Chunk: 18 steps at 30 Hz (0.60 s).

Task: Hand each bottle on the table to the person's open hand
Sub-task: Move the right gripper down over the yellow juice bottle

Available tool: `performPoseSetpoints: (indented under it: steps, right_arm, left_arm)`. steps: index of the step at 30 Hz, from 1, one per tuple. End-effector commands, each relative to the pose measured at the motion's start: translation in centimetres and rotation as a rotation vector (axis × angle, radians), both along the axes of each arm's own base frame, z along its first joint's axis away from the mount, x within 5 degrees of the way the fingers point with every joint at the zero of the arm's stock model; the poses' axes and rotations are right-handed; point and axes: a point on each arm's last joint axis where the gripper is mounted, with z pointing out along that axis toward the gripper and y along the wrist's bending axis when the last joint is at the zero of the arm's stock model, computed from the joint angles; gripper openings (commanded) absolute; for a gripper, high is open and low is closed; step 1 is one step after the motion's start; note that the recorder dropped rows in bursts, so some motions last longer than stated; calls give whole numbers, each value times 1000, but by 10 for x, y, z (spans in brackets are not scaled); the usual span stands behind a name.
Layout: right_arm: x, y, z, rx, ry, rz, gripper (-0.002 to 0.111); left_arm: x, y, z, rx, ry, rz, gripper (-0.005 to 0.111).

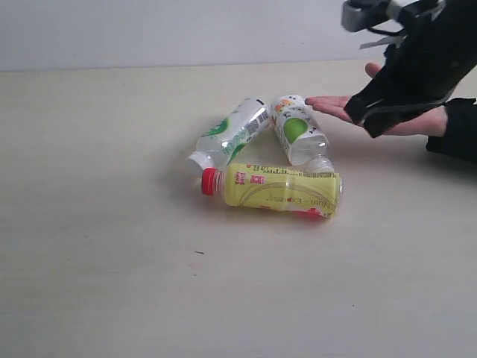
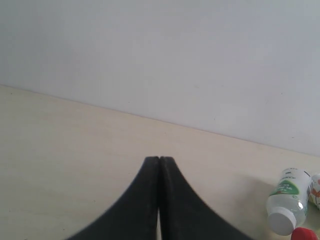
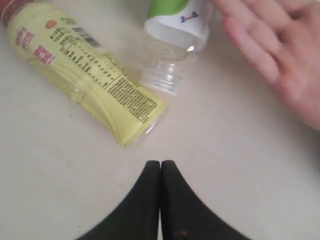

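Plastic drink bottles lying on their sides, clustered on the pale wood-grain table (image 1: 112,283), nearer its far edge.
The yellow bottle (image 1: 276,192), red cap pointing left, lies nearest the front. Behind it, a clear white-capped bottle (image 1: 231,134) with a green-and-white label angles its cap down beside the red cap. The other green-labelled bottle (image 1: 298,128) points its neck at the yellow one's base.

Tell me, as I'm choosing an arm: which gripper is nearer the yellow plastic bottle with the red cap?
Right. The right gripper hangs shut just beyond the base of the yellow bottle, by the open hand. The left gripper sits well off, outside the exterior view.
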Motion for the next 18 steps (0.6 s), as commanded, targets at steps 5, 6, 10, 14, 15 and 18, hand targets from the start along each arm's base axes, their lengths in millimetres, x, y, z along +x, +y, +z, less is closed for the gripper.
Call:
performPoseSetpoints:
  steps: [5, 6, 10, 14, 15, 18]
  right_arm:
    - [6, 43, -7, 22, -63, 159, 0]
    - [5, 44, -8, 28, -43, 184, 0]
    - [-3, 46, -11, 46, 49, 242, 0]
    - [-2, 46, -11, 52, 38, 201, 0]
    - [-1, 47, -12, 55, 43, 189, 0]
    - [-1, 47, -14, 50, 46, 233, 0]
  left_arm:
    - [0, 0, 0, -2, -6, -4, 0]
    - [0, 0, 0, -2, -6, -4, 0]
    - [0, 0, 0, -2, -6, -4, 0]
    - [0, 0, 0, -2, -6, -4, 0]
    - [0, 0, 0, -2, -6, -4, 0]
    - [0, 0, 0, -2, -6, -4, 0]
